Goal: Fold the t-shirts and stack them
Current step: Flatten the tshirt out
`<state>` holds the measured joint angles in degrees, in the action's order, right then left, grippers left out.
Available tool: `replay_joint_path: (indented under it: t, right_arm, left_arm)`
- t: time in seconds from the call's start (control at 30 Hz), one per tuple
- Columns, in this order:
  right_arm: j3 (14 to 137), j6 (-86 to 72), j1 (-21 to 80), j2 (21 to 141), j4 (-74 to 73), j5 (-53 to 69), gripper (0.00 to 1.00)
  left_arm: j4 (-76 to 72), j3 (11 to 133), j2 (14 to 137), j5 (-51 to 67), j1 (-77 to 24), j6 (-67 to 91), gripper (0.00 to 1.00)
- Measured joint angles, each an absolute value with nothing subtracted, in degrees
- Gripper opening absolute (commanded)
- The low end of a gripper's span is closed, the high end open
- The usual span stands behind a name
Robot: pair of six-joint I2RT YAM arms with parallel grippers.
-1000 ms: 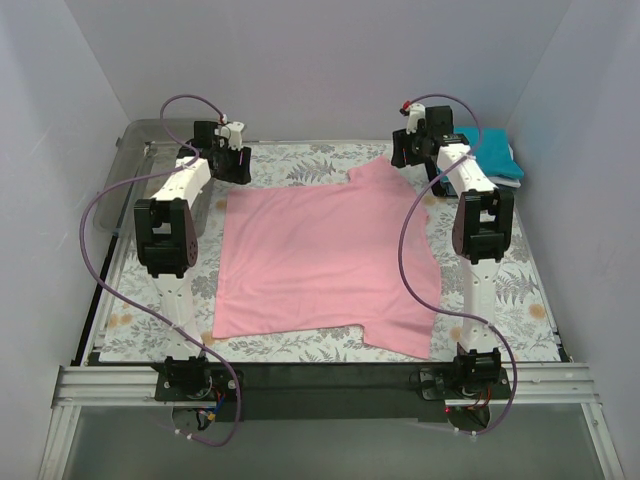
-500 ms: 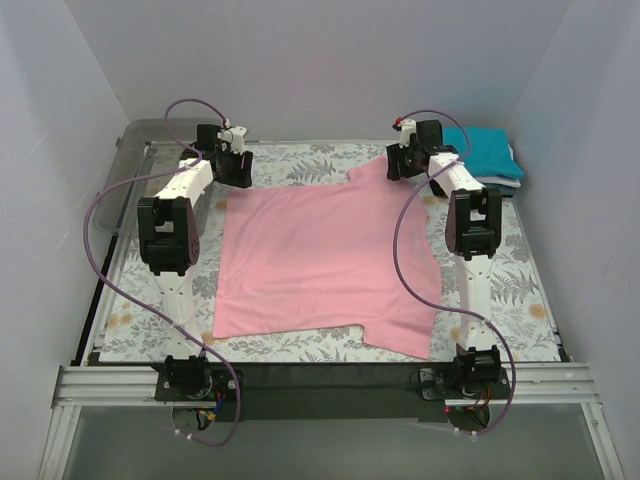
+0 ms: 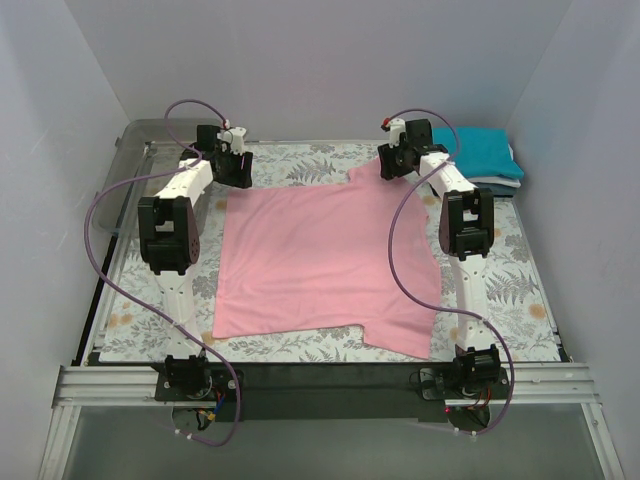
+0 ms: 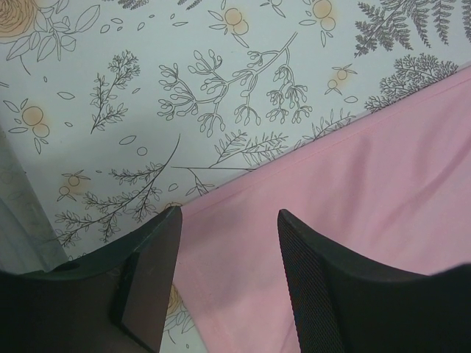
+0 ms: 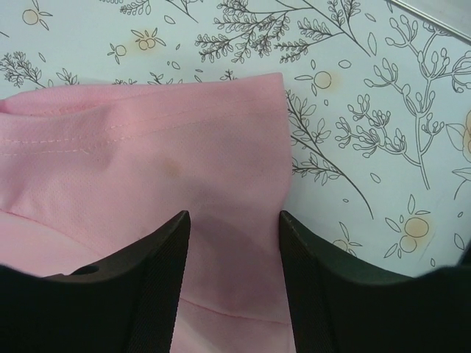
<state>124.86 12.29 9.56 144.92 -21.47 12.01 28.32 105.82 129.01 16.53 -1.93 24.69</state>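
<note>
Lying spread flat over the middle of the table [image 3: 530, 290], filling the centre of the top view: the pink t-shirt [image 3: 320, 260]. Pointing its shoulder end toward the right of the frame, with one short sleeve sticking out at the upper right and the other at the lower right. Running its hem down the left side, so laying its hem-to-shoulder axis left to right.

Resting folded in the upper right corner, well apart from it: the stack of t-shirts [image 3: 485, 158], teal on top.

Hanging over the shirt's upper left corner: the left gripper [image 3: 238, 172], jaws standing wide, straddling the pink edge in the left wrist view [image 4: 228, 243].

Hanging over the upper right sleeve: the right gripper [image 3: 392, 166], jaws likewise wide, bracketing the sleeve's hemmed end [image 5: 232, 250].
</note>
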Motion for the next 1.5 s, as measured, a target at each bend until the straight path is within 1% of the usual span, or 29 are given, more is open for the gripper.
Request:
replay_joint_path:
  t: [0.1, 0.13, 0.17, 0.23, 0.27, 0.33, 0.37, 0.43, 0.67, 0.7, 0.73, 0.83, 1.07, 1.17, 1.33, 1.5]
  right_arm:
    - [125.1, 12.3, 9.7, 144.9, -21.5, 11.6, 0.52]
    - [125.1, 12.3, 9.7, 144.9, -21.6, 11.5, 0.49]
    - [125.1, 12.3, 9.7, 144.9, -21.8, 11.5, 0.42]
    - [125.1, 12.2, 9.7, 144.9, -22.7, 11.5, 0.36]
    - [125.1, 12.3, 9.7, 144.9, -23.2, 11.6, 0.3]
    - [125.2, 12.4, 9.7, 144.9, -24.0, 11.7, 0.23]
    - [125.2, 12.5, 9.7, 144.9, -24.4, 11.7, 0.12]
    - [125.3, 12.6, 9.7, 144.9, -24.6, 11.7, 0.03]
    - [125.6, 13.8, 9.7, 144.9, -25.5, 10.6, 0.01]
    - [125.7, 13.8, 9.7, 144.9, -25.5, 10.5, 0.01]
    - [125.7, 13.8, 9.7, 144.9, -25.5, 10.4, 0.01]
    - [125.7, 13.8, 9.5, 144.9, -25.5, 10.4, 0.01]
    - [125.7, 14.5, 9.0, 144.9, -25.5, 10.1, 0.01]
    - [125.7, 15.2, 9.0, 144.8, -25.5, 9.9, 0.01]
    - [125.7, 15.4, 9.0, 144.8, -25.5, 10.0, 0.01]
    - [125.0, 15.6, 9.0, 144.4, -25.3, 10.0, 0.01]
  left_arm:
    - [28.4, 105.8, 129.0, 16.8, -1.8, 24.7, 0.54]
    - [28.4, 105.8, 129.0, 16.9, -1.8, 24.7, 0.54]
    - [28.5, 105.8, 129.0, 17.0, -1.8, 24.7, 0.54]
    - [28.5, 105.8, 129.0, 17.0, -1.8, 24.7, 0.54]
    - [28.5, 105.8, 129.0, 17.0, -1.8, 24.7, 0.54]
    - [28.7, 106.0, 129.0, 17.0, -1.7, 24.7, 0.54]
    - [28.8, 106.1, 129.0, 17.0, -1.7, 24.7, 0.54]
    - [29.0, 106.3, 129.0, 17.0, -1.7, 24.7, 0.54]
    - [31.3, 111.7, 131.7, 17.0, -1.4, 22.6, 0.49]
    - [31.7, 112.7, 132.2, 17.2, -1.3, 21.6, 0.43]
    - [32.3, 113.7, 132.6, 17.5, -1.2, 20.6, 0.4]
    - [34.5, 116.0, 133.8, 18.8, -0.7, 16.4, 0.36]
    - [39.2, 117.1, 133.9, 20.4, -0.6, 6.9, 0.34]
    - [38.9, 115.6, 133.6, 20.2, -1.3, 2.5, 0.33]
    - [35.0, 104.7, 130.4, 17.8, -4.8, -2.1, 0.33]
    - [31.7, 103.5, 129.4, 14.9, -8.1, -5.9, 0.3]
